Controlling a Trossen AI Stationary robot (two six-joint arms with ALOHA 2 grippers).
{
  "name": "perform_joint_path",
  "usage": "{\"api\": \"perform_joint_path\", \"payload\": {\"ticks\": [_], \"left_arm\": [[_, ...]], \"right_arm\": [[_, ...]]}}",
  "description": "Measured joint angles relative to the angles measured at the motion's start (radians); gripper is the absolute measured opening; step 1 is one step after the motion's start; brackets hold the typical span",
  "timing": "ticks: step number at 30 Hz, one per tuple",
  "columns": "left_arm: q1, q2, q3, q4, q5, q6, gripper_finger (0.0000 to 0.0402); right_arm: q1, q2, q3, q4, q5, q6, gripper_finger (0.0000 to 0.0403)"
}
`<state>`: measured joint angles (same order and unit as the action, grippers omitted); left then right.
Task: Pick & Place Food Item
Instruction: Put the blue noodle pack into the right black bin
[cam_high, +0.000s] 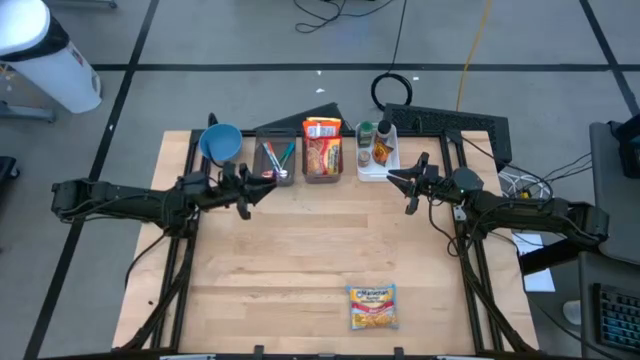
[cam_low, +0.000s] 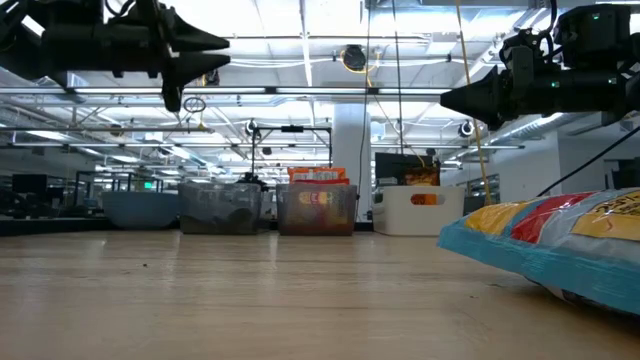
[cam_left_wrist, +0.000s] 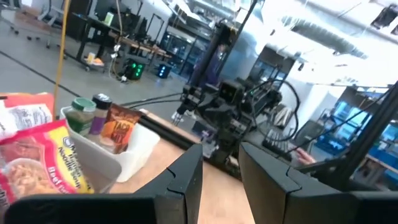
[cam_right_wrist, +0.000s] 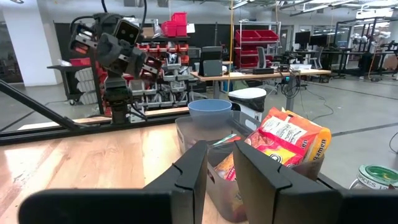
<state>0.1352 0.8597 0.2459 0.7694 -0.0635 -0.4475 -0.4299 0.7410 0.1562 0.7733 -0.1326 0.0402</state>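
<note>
One ramen packet flat, long axis running left-to-right, both end effectors narrow, empty.

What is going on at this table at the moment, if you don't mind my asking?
Nothing is being handled yet. The left gripper and right gripper hang above the table's far half, facing each other, their fingers slightly apart and holding nothing. A ramen packet lies alone on the near part of the wooden table. Along the far edge stand a blue bowl, two clear bins, one holding ramen, and a white tray of seasonings.
</note>
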Motion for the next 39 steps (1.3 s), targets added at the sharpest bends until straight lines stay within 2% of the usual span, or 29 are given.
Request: {"api": "perform_joint_path", "payload": {"ticks": [9,29,33,39], "left_arm": [[0.0,0.0,0.0,0.054,-0.078,0.049,0.0111],[0.0,0.0,0.0,0.051,-0.077,0.049,0.0111],[0.0,0.0,0.0,0.051,-0.024,0.024,0.0111],[0.0,0.0,0.0,0.071,0.074,0.091,0.0111]], "right_arm": [[0.0,0.0,0.0,0.0,0.0,0.0,0.0073],[0.0,0.0,0.0,0.0,0.0,0.0,0.0073],[0.0,0.0,0.0,0.0,0.0,0.0,0.0073],[0.0,0.0,0.0,0.0,0.0,0.0,0.0073]]}}
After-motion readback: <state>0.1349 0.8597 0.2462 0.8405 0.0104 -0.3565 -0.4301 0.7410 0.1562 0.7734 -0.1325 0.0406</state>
